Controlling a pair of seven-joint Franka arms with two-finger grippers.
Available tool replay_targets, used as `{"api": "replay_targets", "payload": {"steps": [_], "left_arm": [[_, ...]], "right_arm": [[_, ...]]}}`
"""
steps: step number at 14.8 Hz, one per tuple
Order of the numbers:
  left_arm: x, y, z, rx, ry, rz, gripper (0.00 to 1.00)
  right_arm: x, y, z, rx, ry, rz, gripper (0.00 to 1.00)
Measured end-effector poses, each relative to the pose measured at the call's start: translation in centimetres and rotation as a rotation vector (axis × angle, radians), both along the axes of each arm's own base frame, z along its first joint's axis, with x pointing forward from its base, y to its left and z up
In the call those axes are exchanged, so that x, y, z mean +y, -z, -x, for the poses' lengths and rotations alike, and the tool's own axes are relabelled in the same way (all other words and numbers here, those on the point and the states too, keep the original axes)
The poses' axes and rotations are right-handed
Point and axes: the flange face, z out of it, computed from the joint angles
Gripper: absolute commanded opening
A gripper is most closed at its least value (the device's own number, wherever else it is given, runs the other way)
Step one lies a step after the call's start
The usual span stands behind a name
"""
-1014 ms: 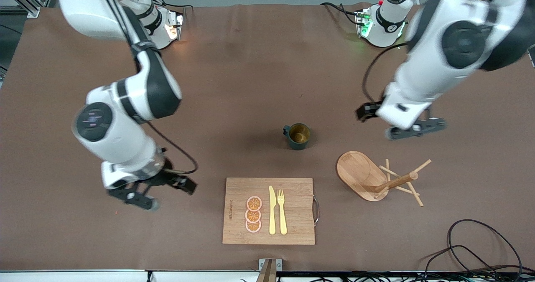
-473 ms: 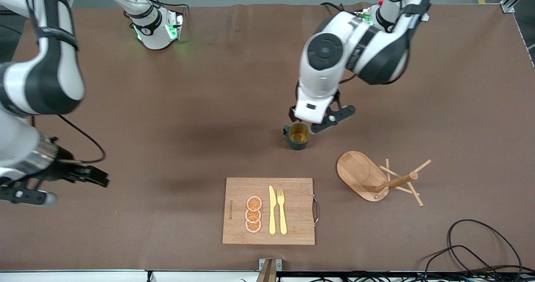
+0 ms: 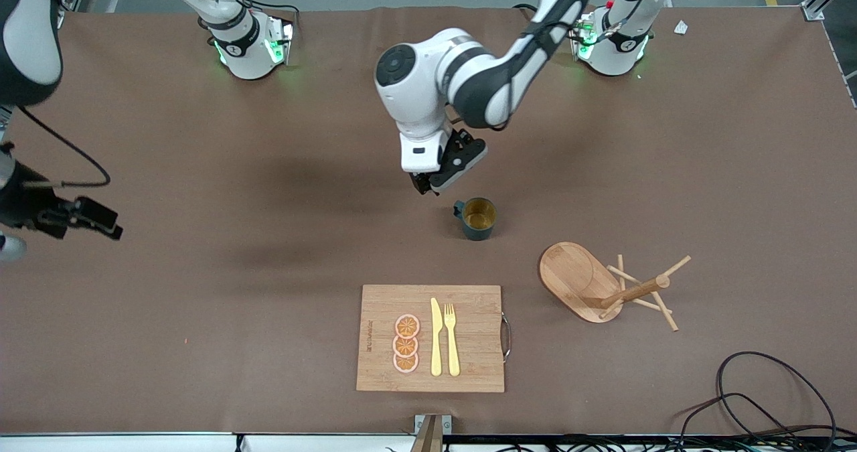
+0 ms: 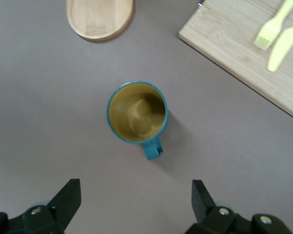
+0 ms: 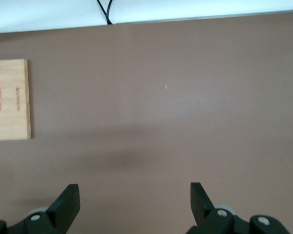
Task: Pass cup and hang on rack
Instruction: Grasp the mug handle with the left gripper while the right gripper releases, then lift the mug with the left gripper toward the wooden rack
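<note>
The dark teal cup (image 3: 477,218) stands upright near the table's middle, its handle (image 4: 154,148) turned toward the right arm's end. My left gripper (image 3: 435,183) hovers open over bare table just beside that handle, apart from the cup (image 4: 136,112), and its fingers (image 4: 68,195) hold nothing. The wooden rack (image 3: 589,281) lies tipped over toward the left arm's end, nearer the front camera than the cup, with its post and pegs (image 3: 646,290) pointing away from its oval base (image 4: 100,19). My right gripper (image 5: 134,192) is open and empty over bare table at the right arm's end.
A bamboo cutting board (image 3: 432,338) sits near the front edge with three orange slices (image 3: 406,343), a yellow knife (image 3: 436,337) and a fork (image 3: 452,338). Black cable (image 3: 770,398) coils at the front corner on the left arm's end.
My left arm swung from near the rack across the cup to its handle side. The right arm drew back toward its own end of the table. Both grippers stayed open.
</note>
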Motion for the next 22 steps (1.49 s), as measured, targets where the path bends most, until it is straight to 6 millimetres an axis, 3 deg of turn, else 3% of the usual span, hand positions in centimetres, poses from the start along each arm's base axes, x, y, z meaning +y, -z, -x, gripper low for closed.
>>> {"api": "replay_targets", "payload": {"steps": [4, 7, 10, 13, 18, 22], "left_arm": [[-2.0, 7.5, 2.6, -0.182, -0.078, -0.124, 0.99], [-2.2, 11.3, 3.4, -0.295, -0.134, -0.163, 0.95], [-2.2, 13.9, 3.9, -0.350, -0.130, -0.192, 0.86], [-2.0, 15.0, 3.9, -0.360, -0.119, -0.210, 0.73], [-1.9, 14.9, 3.6, -0.383, -0.102, -0.219, 0.47], [-1.9, 14.9, 3.5, -0.384, -0.103, -0.218, 0.15]], "right_arm": [[-0.2, -2.3, 4.2, -0.001, 0.002, -0.001, 1.00], [-0.4, -2.5, 4.5, -0.006, 0.005, 0.001, 1.00], [-0.3, -3.7, 4.4, -0.031, 0.000, 0.020, 1.00], [-0.4, -5.3, 4.5, -0.058, -0.004, 0.047, 1.00], [-0.8, -4.8, 4.9, -0.004, 0.003, 0.046, 1.00], [-0.9, -4.8, 5.0, -0.001, 0.005, 0.046, 1.00]]}}
